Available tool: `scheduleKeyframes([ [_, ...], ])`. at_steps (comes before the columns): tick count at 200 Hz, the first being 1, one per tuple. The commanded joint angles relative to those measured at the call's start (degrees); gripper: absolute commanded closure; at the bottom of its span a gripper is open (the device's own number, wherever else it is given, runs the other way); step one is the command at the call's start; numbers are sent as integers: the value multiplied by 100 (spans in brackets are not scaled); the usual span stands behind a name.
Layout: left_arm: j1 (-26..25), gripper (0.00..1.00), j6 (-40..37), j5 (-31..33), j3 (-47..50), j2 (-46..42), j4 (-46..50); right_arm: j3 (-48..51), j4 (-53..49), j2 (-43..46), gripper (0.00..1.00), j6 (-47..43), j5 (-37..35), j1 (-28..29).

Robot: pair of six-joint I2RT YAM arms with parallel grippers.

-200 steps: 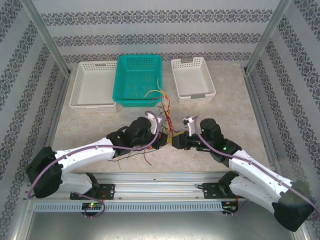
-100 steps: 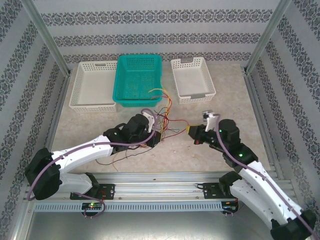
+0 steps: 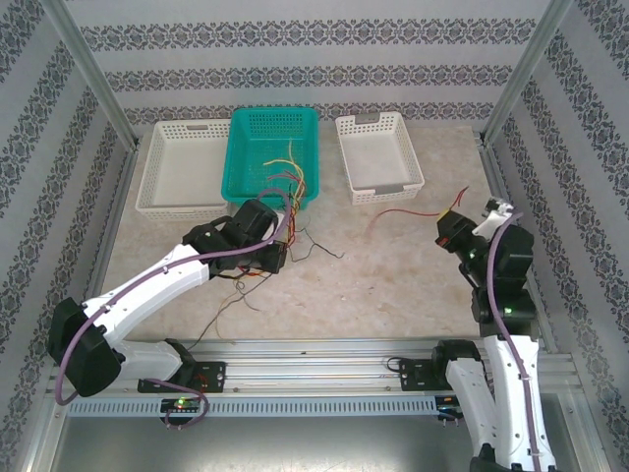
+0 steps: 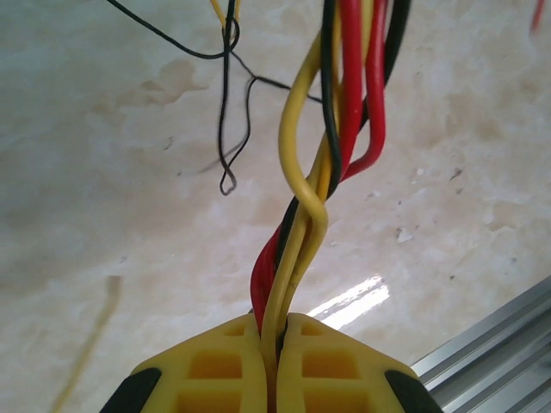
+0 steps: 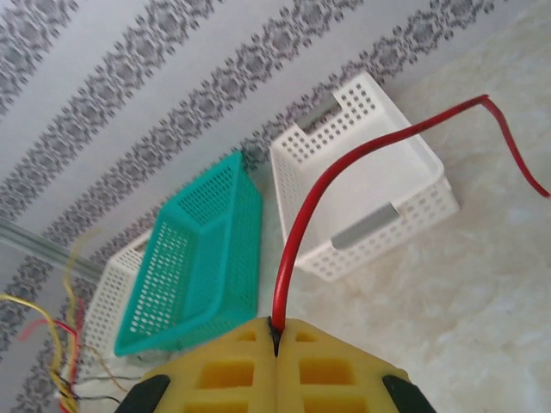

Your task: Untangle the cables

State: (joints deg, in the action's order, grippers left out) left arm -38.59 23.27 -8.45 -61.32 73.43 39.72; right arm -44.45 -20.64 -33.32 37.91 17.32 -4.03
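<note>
Evidently one red wire (image 5: 281, 292) is free, pinched in the right gripper (image 5: 275, 334); the left gripper (image 4: 274, 335) clamps twisted red, yellow and black cables (image 4: 346, 129), not yet separated.

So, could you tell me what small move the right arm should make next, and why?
Probably carry the red cable over to the white basket on the right, then open. It is shut on that single cable, whose loose end lies apart from the bundle pinched in the left gripper.
</note>
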Motion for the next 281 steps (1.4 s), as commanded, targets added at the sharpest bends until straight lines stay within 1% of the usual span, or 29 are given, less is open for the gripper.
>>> scheduleKeyframes([
  [1,41,100,-325,-77,-274,-156,284,-629,92,-206,100,194,-230,-43],
  [12,44,100,-443,64,-511,-78,379,-900,169,-255,100,155,-463,-46],
  [24,44,100,-558,83,-734,7,366,-1160,405,-441,100,222,-289,-39],
  [45,36,100,-672,-197,-1059,134,111,-1733,594,-1114,100,366,174,-11],
  [65,27,100,-716,-465,-1243,187,-369,-2160,737,-1633,100,195,70,127],
  [96,3,100,-841,-802,-1417,380,-888,-2927,713,-2642,100,-130,162,478],
  [120,-32,100,-929,-1075,-1287,391,-1402,-3374,713,-3383,100,-223,51,704],
  [134,-43,100,-931,-1132,-1038,273,-1837,-3721,600,-3936,100,-287,133,807],
  [152,-50,100,-936,-1115,-629,63,-2360,-4130,397,-4595,100,-436,35,953],
  [175,-52,100,-973,-879,-179,-135,-2735,-4715,161,-5486,100,-555,-5,956],
  [200,-52,100,-929,-896,36,-247,-2991,-5328,-18,-6449,100,-549,72,913],
  [229,-44,100,-1034,-707,102,-328,-3056,-6101,-433,-7509,100,-689,-22,957],
  [247,-44,100,-1059,-683,144,-356,-3084,-6418,-626,-7961,100,-762,-116,985],
  [264,-41,100,-1078,-669,161,-410,-3144,-6525,-691,-8246,100,-881,-316,1035],
  [281,-35,100,-1049,-678,89,-432,-3170,-6561,-737,-8529,100,-883,-334,1045],
])
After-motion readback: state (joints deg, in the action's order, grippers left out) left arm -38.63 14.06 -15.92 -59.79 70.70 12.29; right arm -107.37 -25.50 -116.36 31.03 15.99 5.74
